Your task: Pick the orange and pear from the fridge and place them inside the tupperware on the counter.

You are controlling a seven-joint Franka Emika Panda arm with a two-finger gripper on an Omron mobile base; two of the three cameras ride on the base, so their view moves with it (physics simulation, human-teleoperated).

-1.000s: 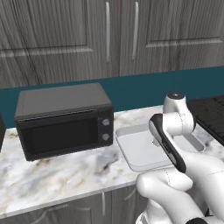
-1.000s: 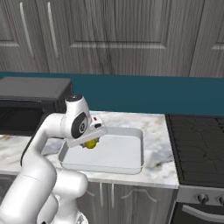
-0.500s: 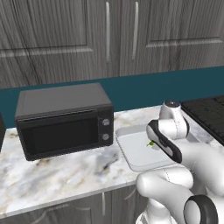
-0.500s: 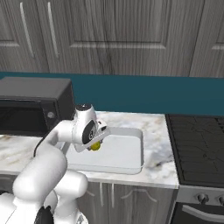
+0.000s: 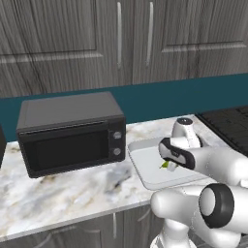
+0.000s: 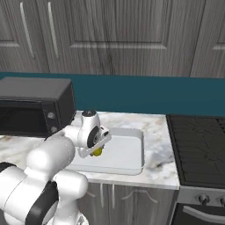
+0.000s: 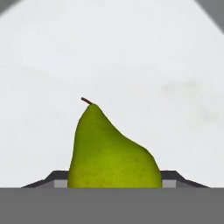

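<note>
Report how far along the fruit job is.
Done: nothing shows as delivered yet; no orange lies on the visible part of the tupperware. In hand: the gripper is shut on the pear and holds it low over the tupperware, on the counter beside the microwave. Left: release the pear into it, then fetch the orange from the fridge and place it there too.

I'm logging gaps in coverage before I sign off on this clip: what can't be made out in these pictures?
- Pincer fingertips: the pear covers them in the hand view.
- Pear's lower end: cut off by the bottom of the hand view; whether it touches the tupperware floor cannot be told.
- Pear in both base views: mostly hidden behind the arm's wrist.
- Microwave: its left part is cut off by the right base view's edge.
</note>
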